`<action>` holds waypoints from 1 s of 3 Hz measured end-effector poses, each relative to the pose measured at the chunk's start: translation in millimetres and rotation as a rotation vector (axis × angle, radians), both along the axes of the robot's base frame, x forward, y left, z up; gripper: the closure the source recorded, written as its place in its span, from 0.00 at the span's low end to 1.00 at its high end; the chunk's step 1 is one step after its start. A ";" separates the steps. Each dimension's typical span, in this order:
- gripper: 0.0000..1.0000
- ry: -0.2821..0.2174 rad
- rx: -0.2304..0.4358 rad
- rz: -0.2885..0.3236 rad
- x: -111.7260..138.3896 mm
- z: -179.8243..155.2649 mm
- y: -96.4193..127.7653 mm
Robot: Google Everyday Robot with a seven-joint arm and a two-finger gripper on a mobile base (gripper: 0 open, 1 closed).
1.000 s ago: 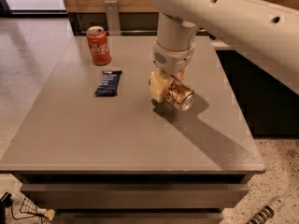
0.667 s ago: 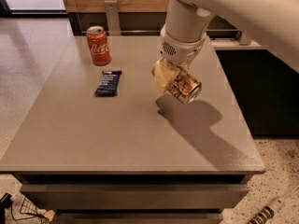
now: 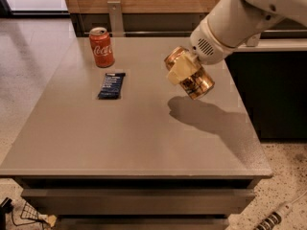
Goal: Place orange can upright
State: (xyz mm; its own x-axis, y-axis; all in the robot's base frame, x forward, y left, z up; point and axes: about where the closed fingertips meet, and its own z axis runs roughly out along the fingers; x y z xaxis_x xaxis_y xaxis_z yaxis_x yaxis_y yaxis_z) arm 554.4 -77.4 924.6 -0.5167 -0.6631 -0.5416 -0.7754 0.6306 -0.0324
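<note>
Where the grey bench (image 3: 72,143) runs toward its far-left corner, a red Coca-Cola can (image 3: 101,47) stands upright on the surface, its white script facing the camera. Just in front of this can and slightly to its right, not touching it, a dark blue wrapped bar (image 3: 112,85) lies flat, with its long axis pointing roughly away from the camera. Right of centre, the orange can (image 3: 199,83) is clear of the bench, held in the air above the far-right part of the surface. The can is tilted: one end points up and left, the other down and right. Which end is the top cannot be told. Its copper body shows dark markings near the lower end. The pincer (image 3: 184,73) is closed on the orange can at about mid-body. One pale yellowish finger (image 3: 177,71) lies across the near side of the can, and the opposite finger is hidden behind it. A shadow (image 3: 192,111) falls on the bench below the can, separate from it. The white arm (image 3: 240,18) enters from the upper-right corner and slopes down and left to the pincer. On the speckled floor at lower right lies a pale cable with a dark-banded end piece (image 3: 271,220).
</note>
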 end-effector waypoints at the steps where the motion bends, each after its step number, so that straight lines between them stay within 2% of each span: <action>1: 1.00 -0.098 0.195 0.041 6.3 4.9 -4.6; 2: 1.00 -0.184 0.356 0.099 -2.0 15.4 3.2; 3: 1.00 -0.277 0.476 0.176 -13.1 17.5 14.0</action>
State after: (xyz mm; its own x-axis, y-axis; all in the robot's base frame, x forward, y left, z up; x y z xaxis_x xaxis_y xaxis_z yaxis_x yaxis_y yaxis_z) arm 541.3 -63.4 942.1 -0.2168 -0.3759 -0.9010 -0.8729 0.4878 0.0065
